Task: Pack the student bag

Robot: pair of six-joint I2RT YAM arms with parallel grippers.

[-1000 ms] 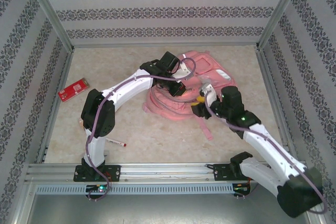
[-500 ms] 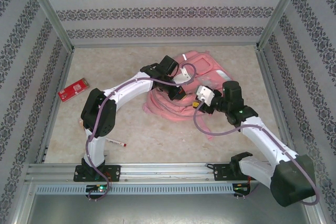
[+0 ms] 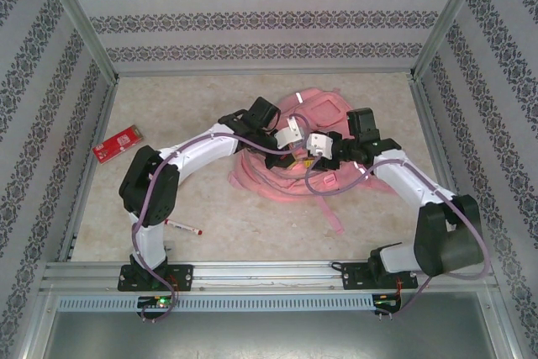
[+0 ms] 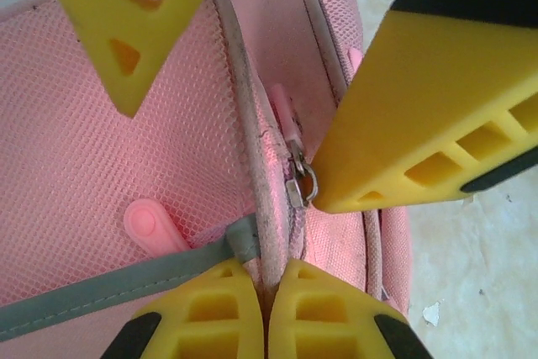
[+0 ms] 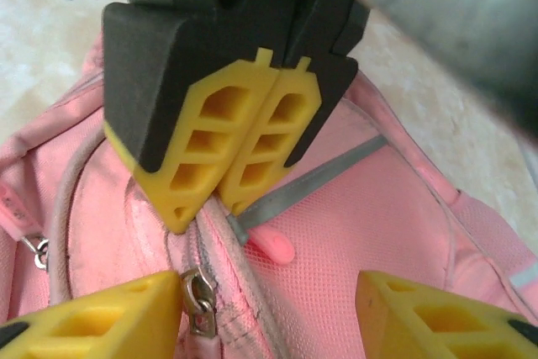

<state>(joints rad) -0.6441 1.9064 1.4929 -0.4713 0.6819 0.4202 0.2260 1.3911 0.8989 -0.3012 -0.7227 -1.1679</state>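
Our left gripper (image 4: pixel 271 283) pinches a seam of the student bag (image 3: pixel 313 108) while the right gripper (image 5: pixel 269 292), jaws apart, straddles the zipper pull (image 4: pixel 301 184), which we could miss by closing off-centre.

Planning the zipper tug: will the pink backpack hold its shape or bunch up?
Probably floppy: the student bag lies crumpled and slumped. Its seam would likely bunch when tugged, so the left end effector pinching it helps. The small metal zipper pull dangles, so it may swivel away.
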